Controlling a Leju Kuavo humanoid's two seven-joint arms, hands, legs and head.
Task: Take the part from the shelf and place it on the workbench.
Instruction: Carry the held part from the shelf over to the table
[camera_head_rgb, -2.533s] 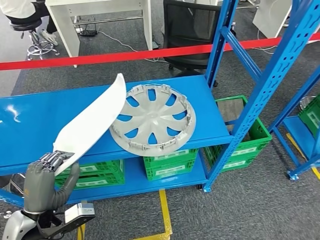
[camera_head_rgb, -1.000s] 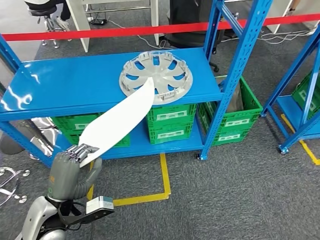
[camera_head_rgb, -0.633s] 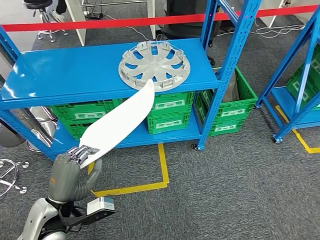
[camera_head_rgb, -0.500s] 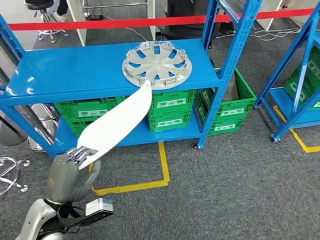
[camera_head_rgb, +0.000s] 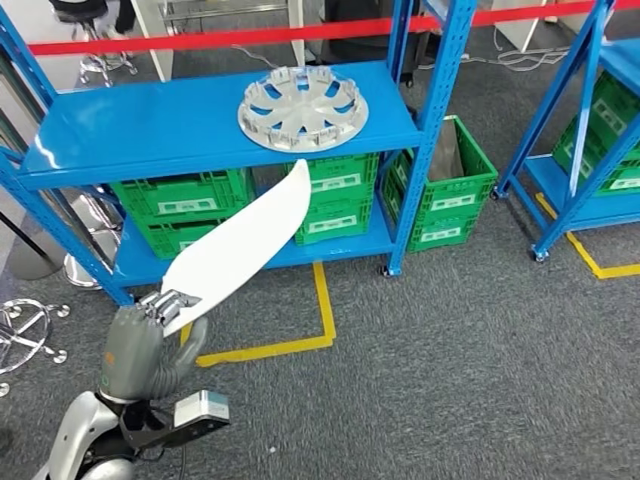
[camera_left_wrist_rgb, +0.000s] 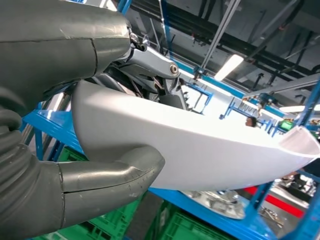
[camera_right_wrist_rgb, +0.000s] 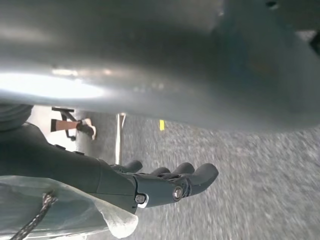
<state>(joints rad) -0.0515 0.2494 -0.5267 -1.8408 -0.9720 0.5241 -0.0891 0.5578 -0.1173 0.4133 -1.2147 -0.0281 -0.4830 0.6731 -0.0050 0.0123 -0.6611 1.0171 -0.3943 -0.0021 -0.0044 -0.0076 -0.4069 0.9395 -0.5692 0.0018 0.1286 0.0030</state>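
Observation:
My left hand (camera_head_rgb: 137, 343) grips the near end of a long white curved part (camera_head_rgb: 241, 238), which slants up and away toward the blue shelf (camera_head_rgb: 151, 125). In the left wrist view the thumb (camera_left_wrist_rgb: 113, 172) presses under the white part (camera_left_wrist_rgb: 196, 150) and the other fingers clamp it from above. The part hangs in the air in front of the shelf, above the carpet. My right hand (camera_right_wrist_rgb: 166, 182) hangs over the grey carpet with its fingers stretched out and nothing in them.
A silver hubcap (camera_head_rgb: 303, 100) lies on the shelf's top board. Green crates (camera_head_rgb: 189, 195) fill the lower level, and another (camera_head_rgb: 441, 185) stands beside it. A second blue rack (camera_head_rgb: 581, 100) is at the right. Yellow floor tape (camera_head_rgb: 324, 300), red barrier tape (camera_head_rgb: 189, 40), a chrome stool base (camera_head_rgb: 23, 335).
The whole scene has shifted: the camera has drawn back from the shelf, which now looks smaller and farther. The left hand keeps its hold on the white part, now off the shelf.

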